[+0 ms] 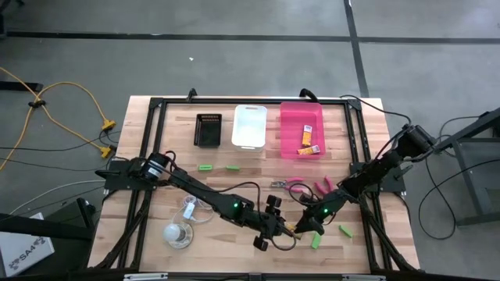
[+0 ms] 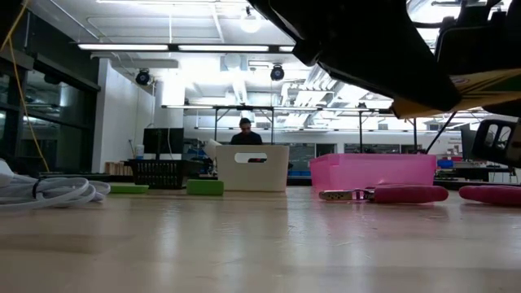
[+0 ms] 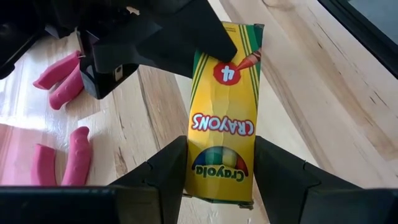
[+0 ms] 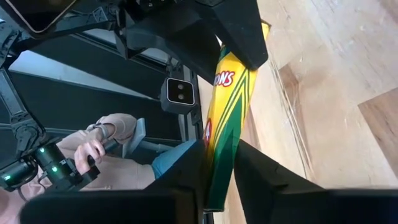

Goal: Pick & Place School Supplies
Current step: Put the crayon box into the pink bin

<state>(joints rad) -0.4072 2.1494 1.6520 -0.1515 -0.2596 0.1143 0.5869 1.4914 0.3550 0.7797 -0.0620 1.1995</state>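
Crayon box (image 3: 222,118) pinched between left gripper (image 3: 219,163), right gripper (image 4: 219,167)

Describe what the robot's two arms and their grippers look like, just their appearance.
Both arms are dark, slim and jointed, with black cables looping beside their links. The left arm and the right arm each carry a small green light near the wrist. The left gripper and the right gripper each have two broad, wedge-shaped matte black fingers.
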